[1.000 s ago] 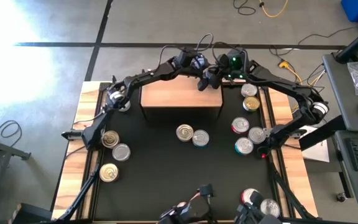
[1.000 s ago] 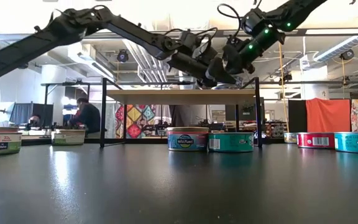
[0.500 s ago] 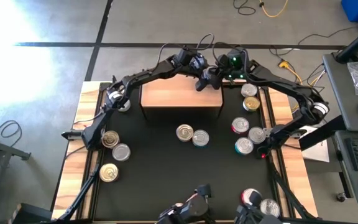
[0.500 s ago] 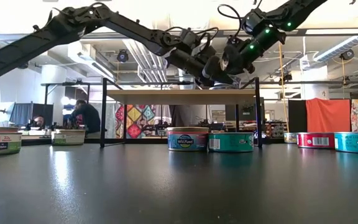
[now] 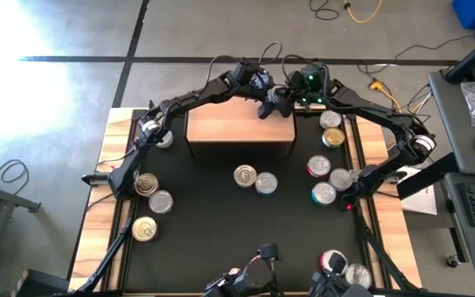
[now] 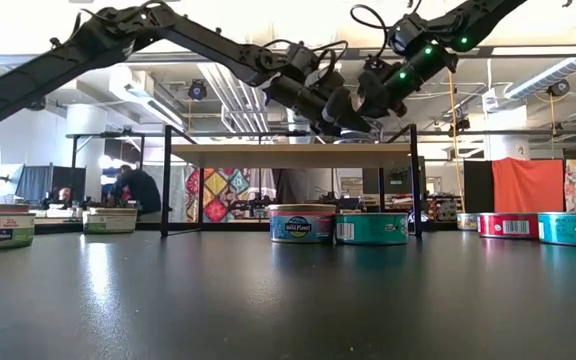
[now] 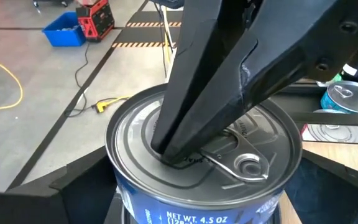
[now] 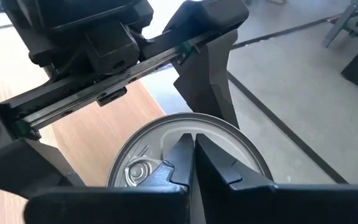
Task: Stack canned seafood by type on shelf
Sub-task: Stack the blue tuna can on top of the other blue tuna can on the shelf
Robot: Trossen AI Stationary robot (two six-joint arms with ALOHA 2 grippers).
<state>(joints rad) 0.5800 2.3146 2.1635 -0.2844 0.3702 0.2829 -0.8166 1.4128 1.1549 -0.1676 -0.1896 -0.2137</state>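
Observation:
A blue-labelled can with a silver pull-tab lid point(image 7: 204, 168) sits between the fingers of my left gripper point(image 5: 269, 103), over the far right corner of the light-wood shelf point(image 5: 237, 128). My right gripper point(image 8: 193, 146) is shut, its tips on that can's lid point(image 8: 166, 146). In the low view both grippers meet just above the shelf top point(image 6: 288, 155). Whether the can's base rests on the shelf is hidden. Two cans point(image 5: 245, 176) point(image 5: 265, 183) stand on the black table in front of the shelf. My left gripper holds the can by its side wall point(image 7: 135, 205), one finger point(image 8: 213, 68) on each side, slanting down from the table's left. The can stands upright in the hold. My right gripper's shut fingertips point(image 7: 173, 149) press on the middle of the lid point(image 7: 194, 163), slanting down from above.
Three cans point(image 5: 146, 183) stand along the table's left side and one point(image 5: 163, 139) by the left arm. Several cans point(image 5: 324, 193) cluster on the right, two more point(image 5: 332, 262) at the near edge. People sit in the room beyond the table point(image 6: 138, 185).
My left gripper, with the can, has edged up and toward the table's far edge, staying over the shelf's far right corner. My right gripper has stayed on the can's lid.

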